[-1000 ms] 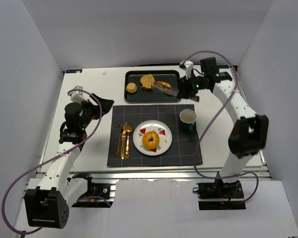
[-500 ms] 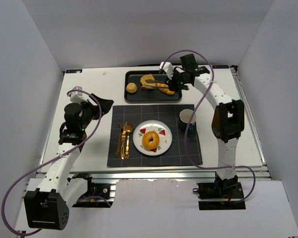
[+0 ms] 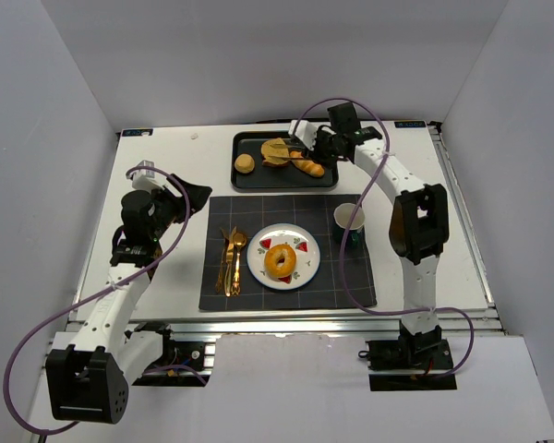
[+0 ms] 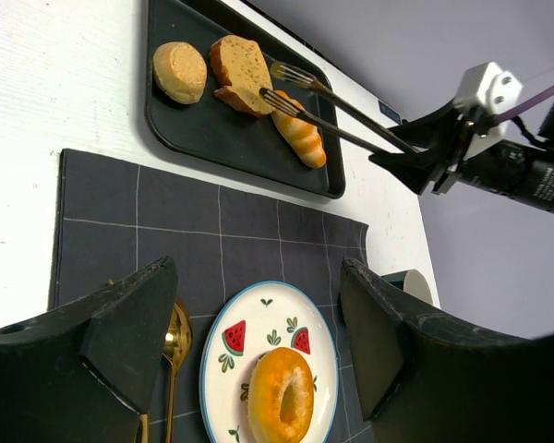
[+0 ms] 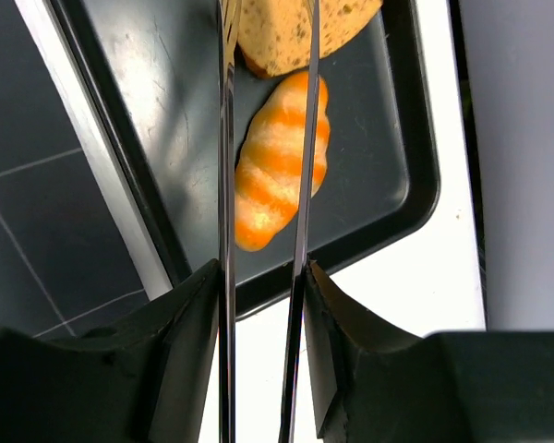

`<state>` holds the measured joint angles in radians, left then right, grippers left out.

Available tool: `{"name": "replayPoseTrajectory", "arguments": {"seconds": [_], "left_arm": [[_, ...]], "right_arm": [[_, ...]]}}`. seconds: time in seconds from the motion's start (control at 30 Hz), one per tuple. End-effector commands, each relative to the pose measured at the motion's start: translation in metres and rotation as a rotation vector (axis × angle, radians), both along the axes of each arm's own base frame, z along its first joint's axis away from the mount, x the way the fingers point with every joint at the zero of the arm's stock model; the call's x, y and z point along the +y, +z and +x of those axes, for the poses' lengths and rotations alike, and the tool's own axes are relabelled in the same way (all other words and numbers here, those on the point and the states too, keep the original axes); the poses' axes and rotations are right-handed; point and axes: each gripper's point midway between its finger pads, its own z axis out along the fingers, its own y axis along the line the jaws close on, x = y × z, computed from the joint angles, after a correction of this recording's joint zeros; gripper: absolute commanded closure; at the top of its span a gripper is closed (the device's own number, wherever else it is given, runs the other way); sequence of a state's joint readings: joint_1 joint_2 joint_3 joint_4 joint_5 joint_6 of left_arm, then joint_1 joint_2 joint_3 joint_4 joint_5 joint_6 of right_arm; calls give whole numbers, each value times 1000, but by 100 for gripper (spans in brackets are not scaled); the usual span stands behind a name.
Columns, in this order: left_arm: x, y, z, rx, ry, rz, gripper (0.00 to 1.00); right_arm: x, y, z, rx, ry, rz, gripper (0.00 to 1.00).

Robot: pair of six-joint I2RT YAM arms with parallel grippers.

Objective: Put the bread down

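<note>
A dark tray (image 3: pixel 238 180) at the back holds a round bun (image 3: pixel 246 163), a brown slice (image 3: pixel 275 149) and a long striped roll (image 3: pixel 308 167). My right gripper (image 3: pixel 325 145) is shut on metal tongs (image 4: pixel 342 111), whose open tips reach over the slice (image 4: pixel 242 73) and the roll (image 4: pixel 300 138). In the right wrist view the tong arms (image 5: pixel 225 231) run on either side of the roll (image 5: pixel 275 166); my right gripper (image 5: pixel 263 277) pinches them. A bagel (image 3: pixel 280 260) lies on the watermelon plate (image 3: pixel 258 242). My left gripper (image 3: pixel 180 198) is open and empty.
A dark placemat (image 3: pixel 351 286) carries the plate, gold cutlery (image 3: pixel 231 263) on its left and a green cup (image 3: pixel 349 222) on its right. In the top view my open left gripper (image 4: pixel 257 277) hovers above the bare table left of the placemat.
My right arm has swung left, from the tray's right end to above the tray, bringing the tongs over the slice and the roll. The left arm has not moved.
</note>
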<state>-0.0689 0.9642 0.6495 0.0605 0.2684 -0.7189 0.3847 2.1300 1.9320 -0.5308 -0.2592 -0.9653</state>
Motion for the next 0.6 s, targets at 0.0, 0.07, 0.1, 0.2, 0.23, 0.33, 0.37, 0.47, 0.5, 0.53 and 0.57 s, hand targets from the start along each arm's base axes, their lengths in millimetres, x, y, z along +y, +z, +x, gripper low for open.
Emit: {"name": "replayPoseTrajectory", "arguments": {"seconds": [0.0,0.07,0.1,0.2,0.23,0.33,0.37,0.47,0.5,0.53,0.57], "left_arm": [[2,11,2,-36,10,3,20],[3,11,1,-38,13,0,20],[3,12,1,-41,13,0,20],[3,11,0,-40,16,2,20],[4,10,0,-39,17,3,20],[4,10,-1,-41,19,1,20],[3,10,-1,-40,16,1,20],[4,11,-1,-46,19,0,20],[4,11,-2,-47,19,-1,20],[4,11,-2,-46,19,1,20],[4,11,-2,-45,20,3,20]], "right_arm": [[3,-4,8,-39,18,-30,55],[4,-9,7,-30,22,-37,55],[5,-9,6,-32,26,-40,55],[5,-12,6,-27,24,-49,55],[5,-14,6,-23,23,-51,55],[7,-18,5,-19,27,-63,54],[8,-18,4,-21,29,-63,54],[10,-19,3,-22,33,-70,54],[10,-21,3,-14,34,-71,54],[11,-19,2,-15,36,-67,54],[11,-18,2,-14,34,-65,54]]}}
